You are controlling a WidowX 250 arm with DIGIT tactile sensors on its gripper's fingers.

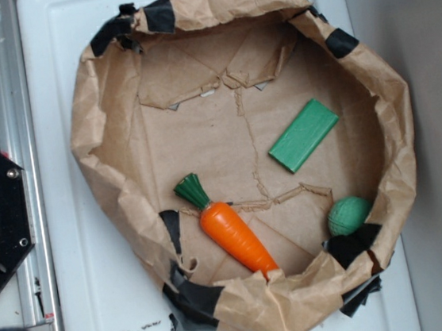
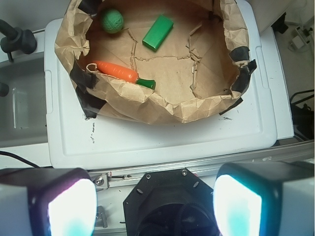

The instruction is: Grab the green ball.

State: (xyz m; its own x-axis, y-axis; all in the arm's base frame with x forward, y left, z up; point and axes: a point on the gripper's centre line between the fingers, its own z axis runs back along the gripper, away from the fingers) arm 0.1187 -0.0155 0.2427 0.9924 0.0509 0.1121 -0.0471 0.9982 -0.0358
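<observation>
Looking down from my wrist, I see my gripper [image 2: 154,204] spread wide with nothing between its glowing pads [image 2: 71,209], well back from the crumpled brown paper basket [image 2: 197,105]. The green ball [image 2: 112,21], round and finely ribbed, sits against the basket's far wall, near the glossy orange carrot [image 2: 117,71] and flat green block [image 2: 158,32]. The exterior view omits my gripper but shows black tape [image 1: 192,296] patching the rim beside the ball.

Ball [image 1: 349,215], carrot [image 1: 233,232] and block [image 1: 304,134] lie in the paper basin [image 1: 89,132].
</observation>
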